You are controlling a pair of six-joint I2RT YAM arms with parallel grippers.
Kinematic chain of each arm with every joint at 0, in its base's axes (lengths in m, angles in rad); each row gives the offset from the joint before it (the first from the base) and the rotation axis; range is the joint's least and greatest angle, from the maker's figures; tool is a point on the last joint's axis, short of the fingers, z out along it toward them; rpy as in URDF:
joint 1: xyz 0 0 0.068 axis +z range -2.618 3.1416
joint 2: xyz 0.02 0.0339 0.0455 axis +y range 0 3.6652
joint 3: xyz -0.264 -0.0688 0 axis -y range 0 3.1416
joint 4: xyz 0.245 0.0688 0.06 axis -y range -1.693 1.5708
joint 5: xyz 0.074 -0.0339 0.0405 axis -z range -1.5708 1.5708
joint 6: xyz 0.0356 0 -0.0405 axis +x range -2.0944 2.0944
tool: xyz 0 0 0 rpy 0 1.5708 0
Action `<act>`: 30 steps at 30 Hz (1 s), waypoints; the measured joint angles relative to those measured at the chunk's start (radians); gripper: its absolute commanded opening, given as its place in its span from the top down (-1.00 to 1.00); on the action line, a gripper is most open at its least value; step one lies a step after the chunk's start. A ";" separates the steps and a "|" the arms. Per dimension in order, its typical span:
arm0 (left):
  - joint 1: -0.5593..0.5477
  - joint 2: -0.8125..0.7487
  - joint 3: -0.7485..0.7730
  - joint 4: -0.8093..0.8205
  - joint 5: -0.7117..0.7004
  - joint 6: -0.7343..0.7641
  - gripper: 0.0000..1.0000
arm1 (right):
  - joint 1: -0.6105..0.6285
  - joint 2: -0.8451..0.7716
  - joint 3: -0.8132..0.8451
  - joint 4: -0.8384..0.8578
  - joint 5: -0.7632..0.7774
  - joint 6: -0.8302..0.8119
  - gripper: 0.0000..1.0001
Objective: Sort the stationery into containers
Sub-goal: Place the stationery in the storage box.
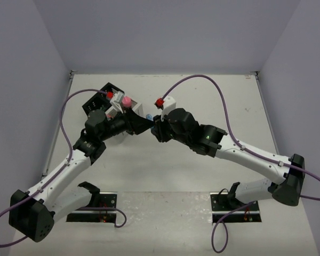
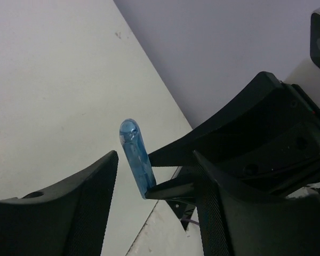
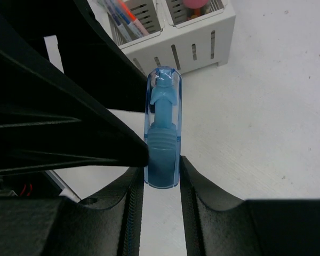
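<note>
A short clear-blue stick (image 3: 162, 133) stands upright between my right gripper's (image 3: 161, 176) fingers, which are shut on its lower end, above the table. In the top view the stick (image 1: 149, 115) is at the middle, where both grippers meet. My left gripper (image 2: 156, 160) is open, and the stick (image 2: 135, 154) stands between its fingers, still held by the right gripper's tips. One left finger (image 3: 69, 133) is close beside the stick. The white organiser box (image 3: 202, 48) lies just behind, with pens (image 3: 129, 18) in one compartment and a pink-red item (image 3: 194, 4) in the other.
The black organiser box (image 1: 97, 101) sits at the back left, partly hidden by my left arm. A pink cap (image 1: 126, 100) shows beside it. Purple cables loop over both arms. Grey walls close the table at the back and sides.
</note>
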 measured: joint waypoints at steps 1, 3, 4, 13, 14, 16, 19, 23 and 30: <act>-0.015 0.010 -0.002 0.016 -0.004 -0.007 0.11 | 0.001 -0.001 0.000 0.001 0.000 -0.002 1.00; -0.034 0.030 -0.008 0.041 -0.012 -0.017 0.31 | 0.005 -0.001 -0.001 0.001 0.000 -0.003 1.00; -0.040 0.042 -0.009 0.050 -0.016 -0.023 0.52 | 0.007 -0.002 -0.001 0.001 0.000 -0.003 1.00; -0.058 0.132 0.054 0.014 -0.106 0.033 1.00 | 0.011 -0.048 -0.056 0.034 0.044 -0.012 -0.97; -0.051 0.143 0.102 -0.052 -0.173 0.075 1.00 | 0.011 -0.065 -0.077 0.043 0.059 -0.011 -0.98; -0.027 0.160 0.208 -0.170 -0.358 0.150 1.00 | 0.009 -0.109 -0.136 0.060 0.093 -0.006 -0.97; 0.045 0.170 0.316 -0.239 -0.679 0.226 1.00 | -0.007 -0.162 -0.209 0.056 0.128 0.006 -0.97; 0.143 0.208 0.327 -0.215 -0.991 0.273 1.00 | -0.029 -0.201 -0.291 0.063 0.148 0.022 -0.98; 0.221 0.404 0.318 -0.195 -1.262 0.306 1.00 | -0.030 -0.312 -0.405 0.067 0.160 0.026 -0.97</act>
